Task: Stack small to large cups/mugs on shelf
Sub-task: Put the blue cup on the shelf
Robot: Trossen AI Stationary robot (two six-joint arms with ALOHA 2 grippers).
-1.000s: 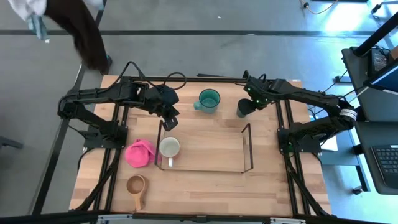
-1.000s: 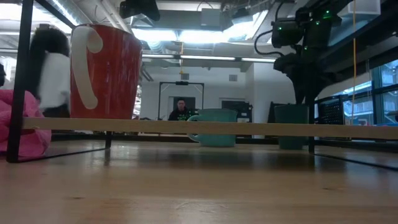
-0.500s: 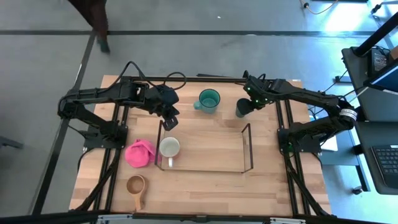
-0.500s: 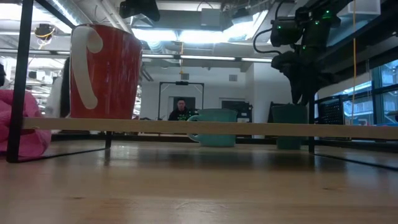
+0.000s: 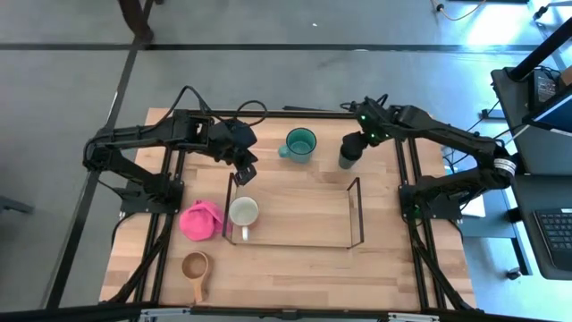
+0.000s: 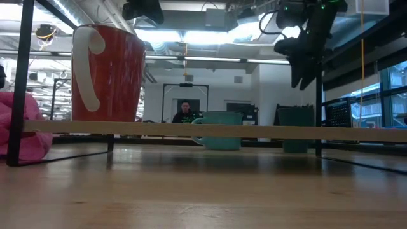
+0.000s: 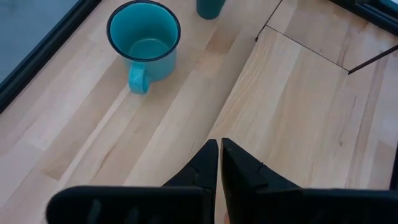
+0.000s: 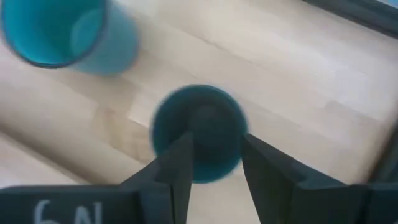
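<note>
**Cup and gripper positions at the wire shelf**

While the left gripper (image 5: 248,170) hangs above the table near the back-left corner of the shelf (image 5: 357,213), its fingers (image 7: 208,165) are pressed together with nothing between them. At the far left front of the table (image 5: 393,268) lies the tan wooden long-handled cup (image 5: 195,266). Behind it sits the pink lumpy item (image 5: 201,220), just outside the left end frame of the shelf. Just inside that frame stands the white-rimmed mug (image 5: 243,213), handle toward the front. Behind the shelf, the larger teal mug (image 5: 300,143) stands upright on the table, apart from the wire. To its right stands the small dark green cup (image 5: 349,150), also behind the shelf. The right gripper (image 5: 368,134) is raised over this cup, fingers (image 8: 180,163) part open and clear above its rim; no contact can be confirmed.
</note>
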